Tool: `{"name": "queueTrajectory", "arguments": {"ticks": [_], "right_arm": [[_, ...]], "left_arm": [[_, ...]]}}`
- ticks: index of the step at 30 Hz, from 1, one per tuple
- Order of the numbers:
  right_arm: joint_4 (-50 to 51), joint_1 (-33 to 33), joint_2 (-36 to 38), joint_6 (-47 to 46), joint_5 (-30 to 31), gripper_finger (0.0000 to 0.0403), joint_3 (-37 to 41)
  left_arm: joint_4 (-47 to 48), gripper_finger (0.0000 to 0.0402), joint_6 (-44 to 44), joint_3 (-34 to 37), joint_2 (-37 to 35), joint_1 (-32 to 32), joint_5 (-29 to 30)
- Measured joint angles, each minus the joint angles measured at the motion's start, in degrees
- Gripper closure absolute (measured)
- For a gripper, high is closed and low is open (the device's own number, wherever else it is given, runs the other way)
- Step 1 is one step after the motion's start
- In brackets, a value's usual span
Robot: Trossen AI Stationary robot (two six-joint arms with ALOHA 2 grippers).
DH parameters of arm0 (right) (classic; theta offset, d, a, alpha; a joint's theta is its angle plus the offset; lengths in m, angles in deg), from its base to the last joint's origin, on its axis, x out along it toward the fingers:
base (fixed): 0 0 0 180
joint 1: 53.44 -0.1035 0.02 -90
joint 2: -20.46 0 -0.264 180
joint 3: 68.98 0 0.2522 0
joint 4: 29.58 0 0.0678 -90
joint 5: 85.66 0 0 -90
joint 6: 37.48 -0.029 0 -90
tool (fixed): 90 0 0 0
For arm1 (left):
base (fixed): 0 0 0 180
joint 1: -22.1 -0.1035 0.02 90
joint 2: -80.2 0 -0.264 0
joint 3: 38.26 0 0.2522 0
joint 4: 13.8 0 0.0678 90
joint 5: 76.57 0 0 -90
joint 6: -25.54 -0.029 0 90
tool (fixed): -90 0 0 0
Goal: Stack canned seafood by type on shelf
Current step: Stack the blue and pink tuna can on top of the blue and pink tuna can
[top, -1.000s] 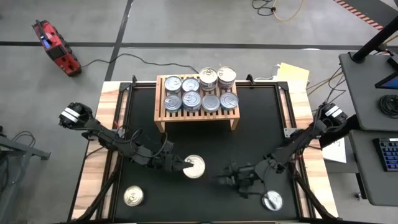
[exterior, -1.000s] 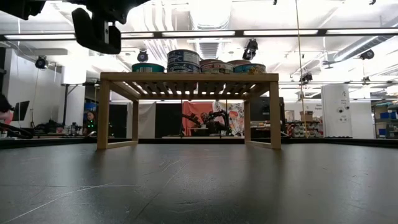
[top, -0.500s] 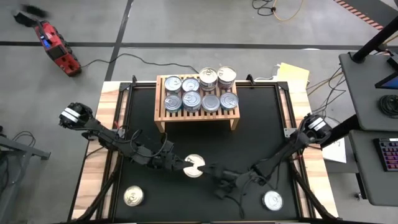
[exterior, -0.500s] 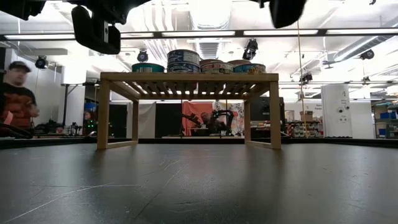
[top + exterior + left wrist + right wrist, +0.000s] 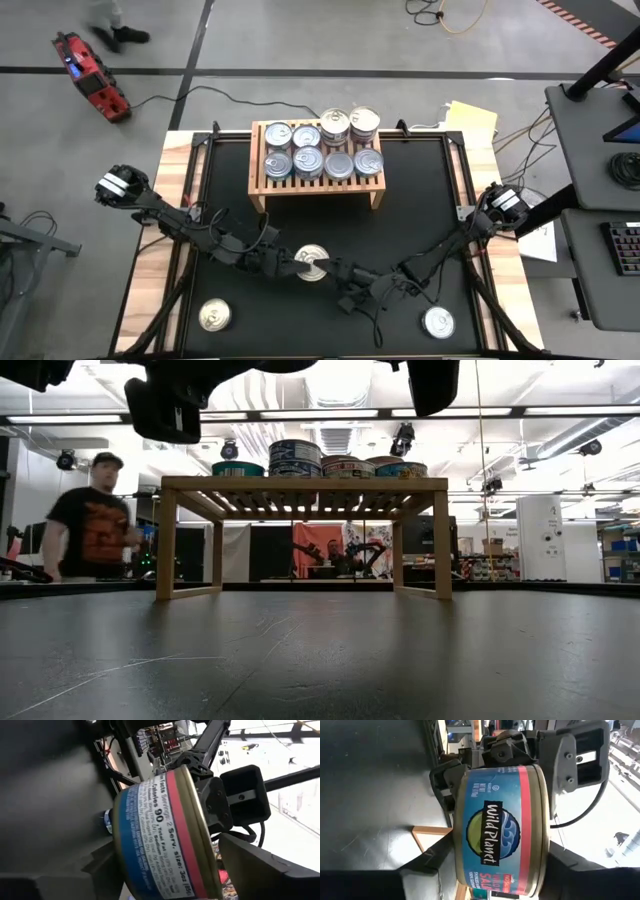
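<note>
Fingers of the left gripper [image 5: 297,266] and right gripper [image 5: 333,271] both clasped one Wild Planet can [image 5: 312,262] above the counter [image 5: 420,190], before the shelf [image 5: 262,196]; the left should release only once the right's hold looks secure.

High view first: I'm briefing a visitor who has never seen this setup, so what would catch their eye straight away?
The tin held up over the black mat between both arms, near the table's front middle: the left gripper and the right gripper meet on it from opposite sides, as in a handover. Next, the wooden shelf at the back, its slatted top carrying more than eight tins. Two loose tins lie near the front corners.
</note>
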Motion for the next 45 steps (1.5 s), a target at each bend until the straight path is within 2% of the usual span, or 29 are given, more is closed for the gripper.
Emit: {"name": "queueTrajectory", "arguments": {"ticks": [8,24,32,41,45], "right_arm": [[0.4,0.0,1.6,0.0,3.9,0.0222,0.0],[1.3,0.3,9.4,-0.4,8.3,0.022,0.3],[1.4,3.4,14.8,-0.9,8.8,0.022,0.4],[9.8,10.9,23.0,-13.9,8.1,0.022,0.2],[17.5,15.7,26.5,-22.5,3.0,0.0219,0.2]], "left_arm": [[-2.0,0.0104,-9.9,0.0,-0.2,0.0,-1.0],[-4.8,0.0102,-39.9,-0.1,-1.8,-1.3,-1.1],[-0.2,0.0102,-46.1,-0.1,-4.3,-1.3,-1.0],[9.6,0.0102,-48.8,0.0,-8.8,-1.3,-0.9],[11.9,0.0102,-52.5,0.0,-11.3,-1.3,-0.8]]}}
